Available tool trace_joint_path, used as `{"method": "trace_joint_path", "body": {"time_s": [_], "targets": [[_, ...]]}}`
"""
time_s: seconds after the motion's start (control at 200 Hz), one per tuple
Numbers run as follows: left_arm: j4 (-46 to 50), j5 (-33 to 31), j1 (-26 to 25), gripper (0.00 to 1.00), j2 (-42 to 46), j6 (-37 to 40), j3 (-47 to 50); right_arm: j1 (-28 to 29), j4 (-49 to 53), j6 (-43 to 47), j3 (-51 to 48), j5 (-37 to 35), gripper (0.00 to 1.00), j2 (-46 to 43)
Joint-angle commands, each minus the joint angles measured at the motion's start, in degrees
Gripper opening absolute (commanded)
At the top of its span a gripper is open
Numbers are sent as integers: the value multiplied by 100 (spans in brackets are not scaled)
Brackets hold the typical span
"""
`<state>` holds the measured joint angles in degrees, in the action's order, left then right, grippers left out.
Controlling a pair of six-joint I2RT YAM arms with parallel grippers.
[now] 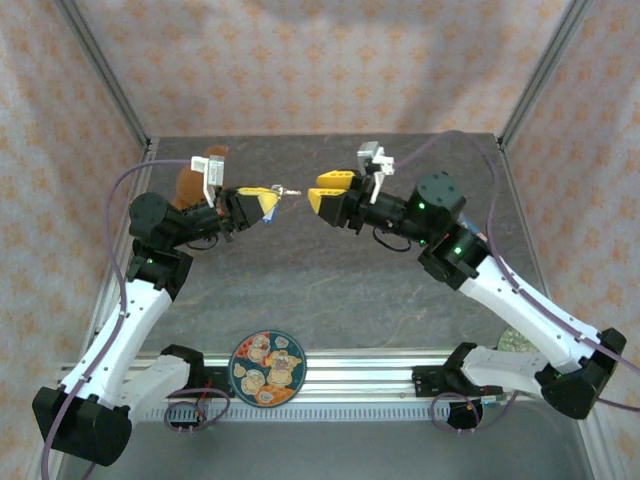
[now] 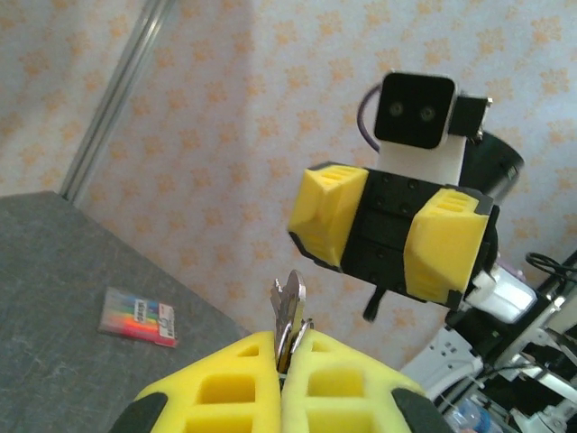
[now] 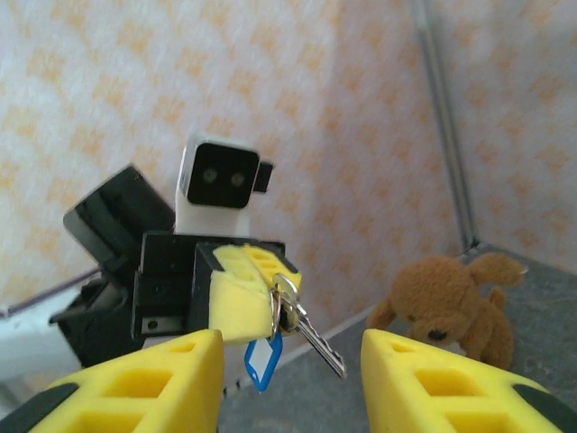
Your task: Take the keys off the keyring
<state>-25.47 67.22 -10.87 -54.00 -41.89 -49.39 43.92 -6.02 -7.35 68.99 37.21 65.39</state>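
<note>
The keys [image 3: 315, 345] are pinched between the pressed-together jaws of the left gripper [image 1: 267, 203], aloft over the counter [image 1: 330, 295], at about 11 o'clock from its middle. At their 3 o'clock the right gripper [image 1: 327, 190] is set with jaws spread, apart from them. Light, stiff, slippery metal is expected. The dangling blade is best taken flat-on near its head, and the keyring [image 3: 285, 293] gap is seemingly hidden.

Open table [image 1: 330, 300] mid-frame, plush dog [image 1: 188, 185] seemingly behind left gripper [image 1: 266, 202]

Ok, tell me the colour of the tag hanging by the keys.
Blue; the tag shows best in the right wrist view.
</note>
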Motion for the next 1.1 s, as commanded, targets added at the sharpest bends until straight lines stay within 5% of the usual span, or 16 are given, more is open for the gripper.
{"method": "trace_joint_path", "body": {"time_s": [0.0, 0.561, 0.926, 1.091], "targets": [[50, 429, -23, 0, 2, 67, -223, -24, 899, 484, 518, 887, 46, 445], [183, 608, -173, 0, -85, 175, -330, -49, 738, 389, 862, 1426, 42, 846], [181, 595, -180, 0, -93, 163, -309, -68, 761, 487, 875, 1395, 0, 792], [106, 540, -171, 0, -65, 127, -263, -59, 228, 597, 422, 1205, 0, 560]]}}
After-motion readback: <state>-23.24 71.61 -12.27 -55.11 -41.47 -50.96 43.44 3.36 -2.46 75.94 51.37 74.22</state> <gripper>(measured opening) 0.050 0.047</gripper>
